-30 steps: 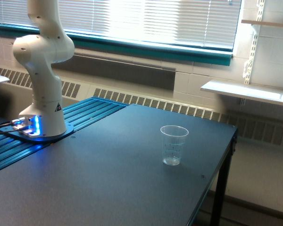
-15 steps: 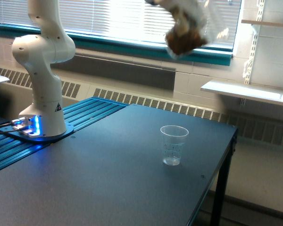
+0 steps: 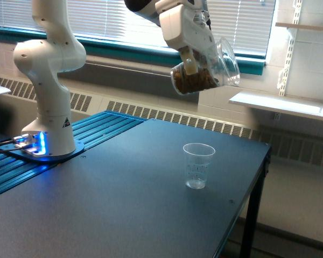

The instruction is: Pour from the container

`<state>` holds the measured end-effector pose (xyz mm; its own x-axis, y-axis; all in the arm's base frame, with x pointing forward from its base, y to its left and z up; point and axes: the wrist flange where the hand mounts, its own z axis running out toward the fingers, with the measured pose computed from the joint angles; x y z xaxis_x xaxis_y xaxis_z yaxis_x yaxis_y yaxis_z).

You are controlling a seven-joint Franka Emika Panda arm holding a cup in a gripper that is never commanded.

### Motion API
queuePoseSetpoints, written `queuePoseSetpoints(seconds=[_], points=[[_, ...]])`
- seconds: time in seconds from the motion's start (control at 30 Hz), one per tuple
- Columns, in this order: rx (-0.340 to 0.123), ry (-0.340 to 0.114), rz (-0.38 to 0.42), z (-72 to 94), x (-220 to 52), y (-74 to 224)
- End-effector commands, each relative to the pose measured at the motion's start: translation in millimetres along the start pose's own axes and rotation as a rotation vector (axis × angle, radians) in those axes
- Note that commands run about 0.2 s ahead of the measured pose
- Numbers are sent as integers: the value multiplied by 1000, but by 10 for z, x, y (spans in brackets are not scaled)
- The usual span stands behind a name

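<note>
Since half a second ago the gripper [image 3: 192,58] has descended into clear view, fingers clamped on the container [image 3: 207,70], which hangs tilted with brown contents high above the empty measuring cup [image 3: 198,165], so pouring appears imminent.

Glossy white rounded arm segments [image 3: 46,59], bulbous joint housing; small triangular warning label near foot; round dark base plate [image 3: 43,153] with blue glowing lights; boxy white gripper [image 3: 191,51].

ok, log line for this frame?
phase: pre-pour | tool: shut on container, tilted, brown contents inside | target: empty measuring cup upright on table, below | spill: none seen
</note>
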<state>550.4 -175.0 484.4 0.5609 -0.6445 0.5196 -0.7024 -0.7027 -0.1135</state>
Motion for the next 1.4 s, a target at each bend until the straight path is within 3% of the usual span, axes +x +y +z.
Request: queuePoseSetpoints(seconds=[0.03, 0.67, 1.4], points=[[12, 38, -30, -124, -44, 12], [-30, 37, -119, -129, -702, 140], [-21, 13, -259, -156, -1458, -134]])
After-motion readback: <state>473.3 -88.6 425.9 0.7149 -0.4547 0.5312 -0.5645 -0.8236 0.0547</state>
